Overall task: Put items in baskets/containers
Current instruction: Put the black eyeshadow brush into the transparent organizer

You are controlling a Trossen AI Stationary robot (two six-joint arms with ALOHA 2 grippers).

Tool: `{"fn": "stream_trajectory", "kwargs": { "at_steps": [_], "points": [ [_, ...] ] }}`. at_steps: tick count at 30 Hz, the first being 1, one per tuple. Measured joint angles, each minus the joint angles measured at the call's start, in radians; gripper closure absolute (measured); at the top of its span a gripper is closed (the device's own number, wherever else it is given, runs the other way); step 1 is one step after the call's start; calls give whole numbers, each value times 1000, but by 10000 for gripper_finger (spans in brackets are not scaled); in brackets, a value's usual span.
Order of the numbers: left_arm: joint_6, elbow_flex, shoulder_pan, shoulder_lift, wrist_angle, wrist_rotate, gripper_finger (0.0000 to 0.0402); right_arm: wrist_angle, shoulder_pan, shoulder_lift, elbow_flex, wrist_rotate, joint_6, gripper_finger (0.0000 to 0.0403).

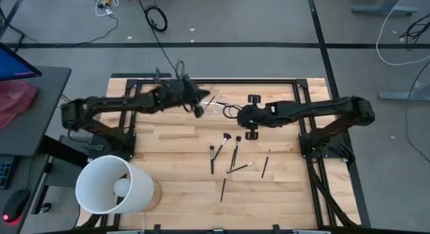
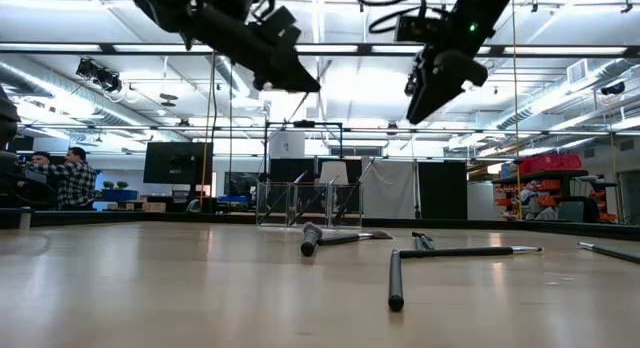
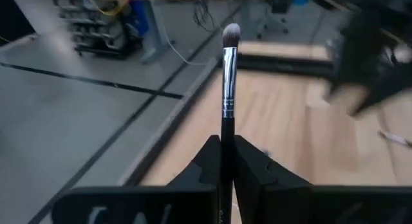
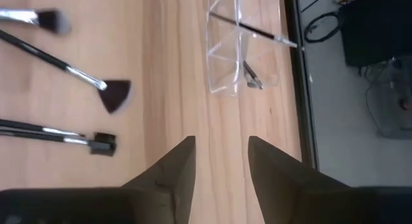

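My left gripper (image 1: 198, 105) hangs above the table's far middle and is shut on a thin makeup brush (image 3: 227, 89) with a dark handle, a silvery ferrule and a pale bristle tip. The clear plastic holder (image 4: 243, 50) stands near the far edge, just right of that gripper, with a dark brush (image 4: 252, 31) lying across it and a small one inside. My right gripper (image 4: 222, 156) is open and empty, up in the air just right of the holder (image 1: 220, 107). Several brushes (image 1: 235, 152) lie flat on the wood in the middle. My left gripper pinches the brush's dark handle (image 3: 226, 137) between its two fingers. The brush runs along the fingers and sticks out past their tips, bristle tip (image 3: 231, 32) foremost, toward the table's right. It is lifted clear of the table.
A large white bucket (image 1: 114, 185) lies at the near left corner. Loose brushes (image 2: 455, 253) lie spread over the table's middle and right. The holder also shows in the low view (image 2: 305, 203), far back. The dark table frame (image 1: 309, 86) rims the far edge.
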Motion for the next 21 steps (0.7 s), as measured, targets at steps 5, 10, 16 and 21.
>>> {"fn": "stream_trajectory", "kwargs": {
  "at_steps": [5, 10, 16, 21],
  "points": [
    [-31, -72, 88, 14, 122, 88, 381, 1, 31, -15, 0, -2, 23, 270],
    [-85, -247, 107, 106, 499, 118, 384, 20, 39, -14, -3, -2, 26, 275],
    [-131, -358, 106, 241, 775, 28, 381, 164, 39, -14, -57, -12, -10, 275],
    [-131, -347, 107, 346, 826, -33, 382, 263, 38, -13, -109, -103, -41, 275]
  ]
}}
